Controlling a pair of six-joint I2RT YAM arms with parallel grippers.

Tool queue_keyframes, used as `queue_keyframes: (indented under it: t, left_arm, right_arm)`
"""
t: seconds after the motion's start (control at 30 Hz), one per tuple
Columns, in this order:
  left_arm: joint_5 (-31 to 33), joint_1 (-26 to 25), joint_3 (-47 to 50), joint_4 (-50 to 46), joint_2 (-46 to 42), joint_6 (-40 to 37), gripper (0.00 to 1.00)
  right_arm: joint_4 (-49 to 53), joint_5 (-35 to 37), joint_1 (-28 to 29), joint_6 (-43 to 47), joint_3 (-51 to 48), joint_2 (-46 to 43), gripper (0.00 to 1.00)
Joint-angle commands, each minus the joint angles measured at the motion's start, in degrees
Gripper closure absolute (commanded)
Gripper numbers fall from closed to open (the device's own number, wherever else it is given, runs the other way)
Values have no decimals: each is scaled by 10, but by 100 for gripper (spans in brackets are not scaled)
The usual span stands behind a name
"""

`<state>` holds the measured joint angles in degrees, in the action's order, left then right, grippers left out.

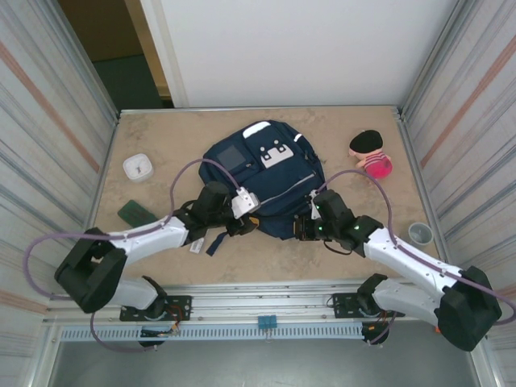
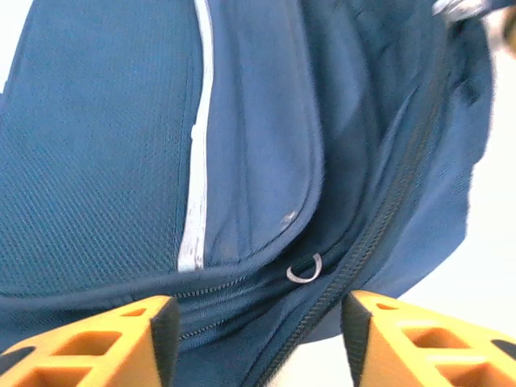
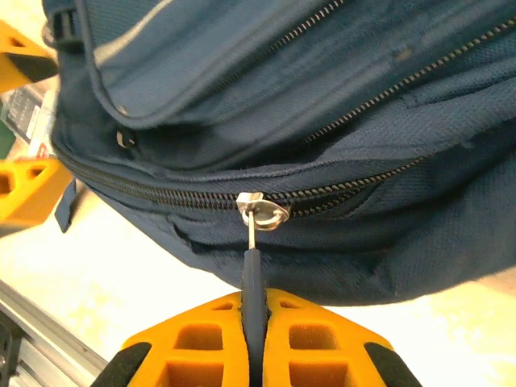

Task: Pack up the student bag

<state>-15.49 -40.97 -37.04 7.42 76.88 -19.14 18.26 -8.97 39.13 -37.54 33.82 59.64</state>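
Your bag (image 1: pixel 262 173) lies flat mid-surface (image 1: pixel 161 137), front up. Your right gripper (image 3: pixel 256 322) is pinched tight on the dark zip pull (image 3: pixel 251 270) at the bag's near edge. Your left gripper (image 2: pixel 258 322) has its jaws spread at the near-left zip, nothing pinched. A pink toy (image 1: pixel 371 153) sits far right of the bag.

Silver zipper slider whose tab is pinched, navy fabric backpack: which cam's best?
Right wrist: silver slider centre frame, its dark pull tab clamped in the right gripper. Top external: too small to make out at the navy backpack's near edge. Left wrist: blurred zipper tracks, a small metal ring.
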Motion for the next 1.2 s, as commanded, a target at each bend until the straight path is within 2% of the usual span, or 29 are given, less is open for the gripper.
queue_keyframes:
  t: [0.0,0.17,0.4,0.5,0.67,0.73,1.03,1.17]
  left_arm:
    - [-27,-23,-6,-21,-51,0,35]
    - [-13,-76,-34,-55,-43,-39,27]
    - [-17,-106,-97,-38,72,-67,28]
    - [-15,-116,-124,-29,117,-71,41]
    - [8,-113,-123,-28,125,-81,80]
    - [9,-105,-113,-46,109,-94,92]
    - [29,-70,-79,-134,49,-123,100]
    - [35,-51,-60,-146,15,-121,100]
  right_arm:
    - [-48,9,14,-25,8,22,100]
    - [-64,7,33,-24,22,52,100]
    - [-73,6,42,-21,31,60,100]
    - [-74,3,42,-20,32,61,100]
    - [-49,7,33,-11,36,56,100]
    - [-35,2,8,-6,32,48,100]
    - [-2,-73,-133,46,15,7,100]
    - [-1,-101,-160,59,15,7,100]
